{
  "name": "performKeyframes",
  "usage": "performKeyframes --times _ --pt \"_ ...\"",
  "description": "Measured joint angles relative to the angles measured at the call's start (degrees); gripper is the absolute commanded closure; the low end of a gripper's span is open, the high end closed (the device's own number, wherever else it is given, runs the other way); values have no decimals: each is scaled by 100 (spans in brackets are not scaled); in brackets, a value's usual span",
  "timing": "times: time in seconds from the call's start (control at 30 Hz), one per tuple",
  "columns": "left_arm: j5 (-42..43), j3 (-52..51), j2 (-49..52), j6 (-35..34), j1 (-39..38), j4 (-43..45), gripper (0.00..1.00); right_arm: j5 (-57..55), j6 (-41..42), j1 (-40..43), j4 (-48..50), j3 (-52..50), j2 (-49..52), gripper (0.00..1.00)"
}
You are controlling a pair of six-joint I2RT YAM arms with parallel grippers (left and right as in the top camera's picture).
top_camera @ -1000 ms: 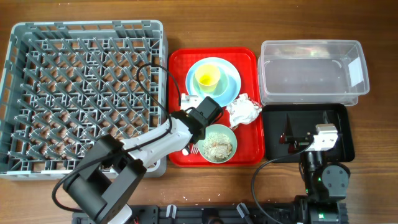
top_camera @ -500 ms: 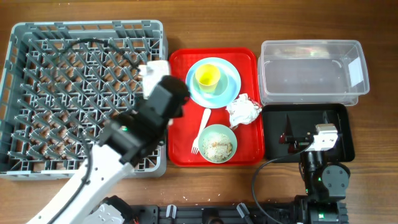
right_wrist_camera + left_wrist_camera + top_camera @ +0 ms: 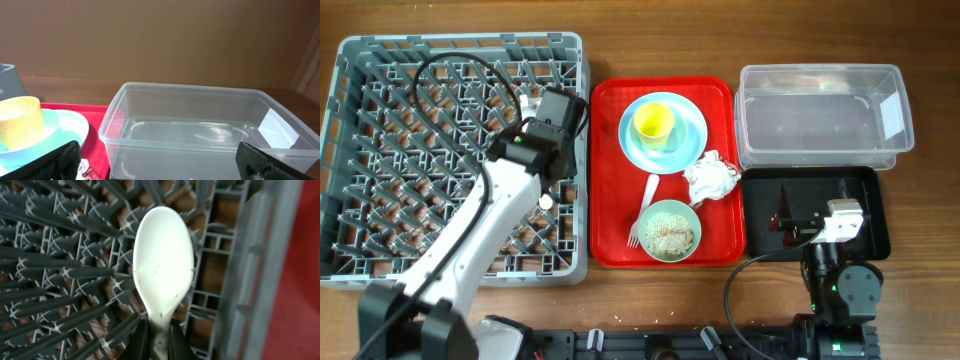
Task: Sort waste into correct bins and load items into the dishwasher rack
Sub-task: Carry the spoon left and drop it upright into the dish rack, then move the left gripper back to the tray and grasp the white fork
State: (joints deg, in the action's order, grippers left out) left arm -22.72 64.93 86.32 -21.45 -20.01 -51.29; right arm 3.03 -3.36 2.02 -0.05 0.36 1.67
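Wood-grain counter [image 3: 650, 40] carries the grey dishwasher rack [image 3: 380, 60] at left, where the left jaws are clenched on the handle of the white spoon [image 3: 162, 265], its bowl hanging over the pegs just inside the rack's right wall. Beside the rack, a red tray [image 3: 720, 100] holds the fork [image 3: 645, 205], a pale green bowl [image 3: 670, 203] of crumbs [image 3: 670, 238], a blue plate [image 3: 692, 135] under the yellow cup [image 3: 653, 123], and the paper wad [image 3: 712, 178]. Right jaws hang spread wide and empty over the black tray [image 3: 875, 190], facing the clear tub [image 3: 820, 75].
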Motion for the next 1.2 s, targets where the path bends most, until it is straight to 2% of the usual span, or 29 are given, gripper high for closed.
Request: performKeyframes --times 0.13,0.17,0.23,0.3,0.67,0.73,0.93,1.07,1.2 --pt "-11 0 433 225 87 -42 95 0 0 0 0 0 0 0" --pt "-11 0 509 302 87 -42 92 0 2 0 0 0 0 0" --pt "-52 0 623 426 92 -33 78 0 0 0 0 0 0 0" --pt "-59 0 671 476 103 -35 73 0 2 0 0 0 0 0" --pt "-79 258 621 485 96 -236 75 0 0 0 0 0 0 0" --pt "245 494 382 437 98 -378 74 0 0 0 0 0 0 0" --pt "1961 688 -400 378 48 -769 74 0 0 0 0 0 0 0" --pt "2330 511 -369 354 -214 -579 74 0 0 0 0 0 0 0" --pt "2498 -83 -247 352 -686 173 78 0 0 0 0 0 0 0"
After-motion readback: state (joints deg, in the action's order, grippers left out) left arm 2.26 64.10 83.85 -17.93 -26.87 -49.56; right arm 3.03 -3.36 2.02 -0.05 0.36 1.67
